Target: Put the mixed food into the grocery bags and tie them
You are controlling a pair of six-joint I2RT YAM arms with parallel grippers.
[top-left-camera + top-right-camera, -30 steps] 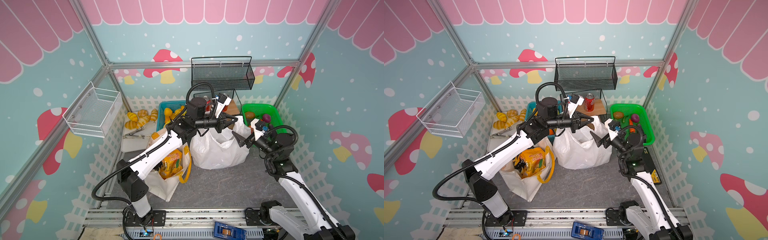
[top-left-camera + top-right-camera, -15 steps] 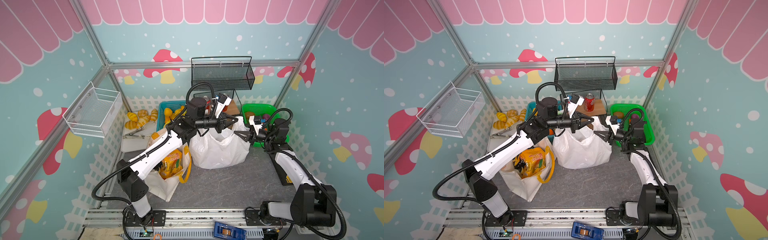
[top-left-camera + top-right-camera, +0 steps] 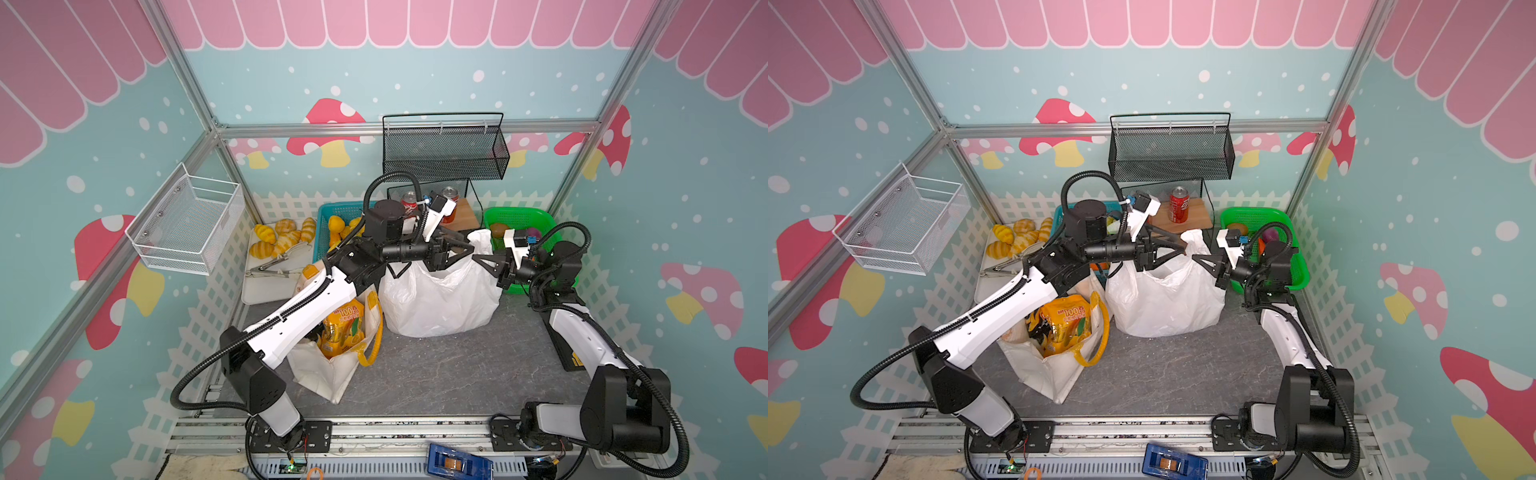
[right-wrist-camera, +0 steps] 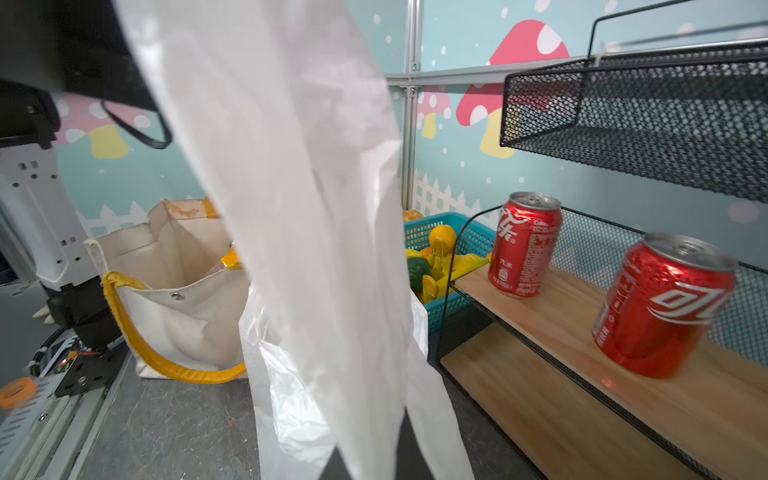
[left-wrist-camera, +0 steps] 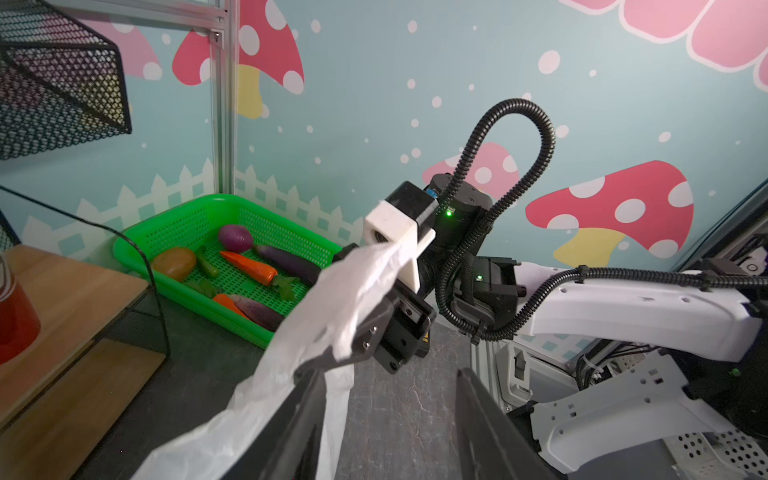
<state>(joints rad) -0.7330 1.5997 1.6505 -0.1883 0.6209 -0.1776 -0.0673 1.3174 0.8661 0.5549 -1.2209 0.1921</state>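
- The right pincer (image 3: 480,259) is pressed together on one handle (image 5: 353,291) of the plastic bag (image 3: 440,299), which stands mid-surface between the two arms. The film is thin and slick, so a sharp pull could slide it out of the pinch or tear it.
- The left pincer (image 5: 385,372) is spread and grips nothing. The same handle drapes against one of its fingers (image 5: 299,415), so drawing that arm away carelessly could snag the film and tug the bag over.
- The bag bulges, but what is inside cannot be seen. A hard upward pull might lift or tip it.
- A carrot (image 5: 249,266) and eggplant (image 5: 286,262) lie in the green basket (image 5: 183,224) beside the right arm. Knotting the bag now would shut them out.
- The tote (image 3: 328,374) stands open under the left arm with an orange packet (image 3: 343,324) inside. That forearm passes closely over it and could knock it flat.
- Just behind the bag is a wire-framed shelf (image 4: 582,316) carrying two cans (image 4: 525,245). A swinging handle could catch the frame, or a pincer could topple a can.
- A black mesh basket (image 3: 444,153) hangs on the wall above the shelf, which limits how high the handles can be raised.
- A blue basket (image 4: 419,232) of fruit sits behind the tote, out of the way.
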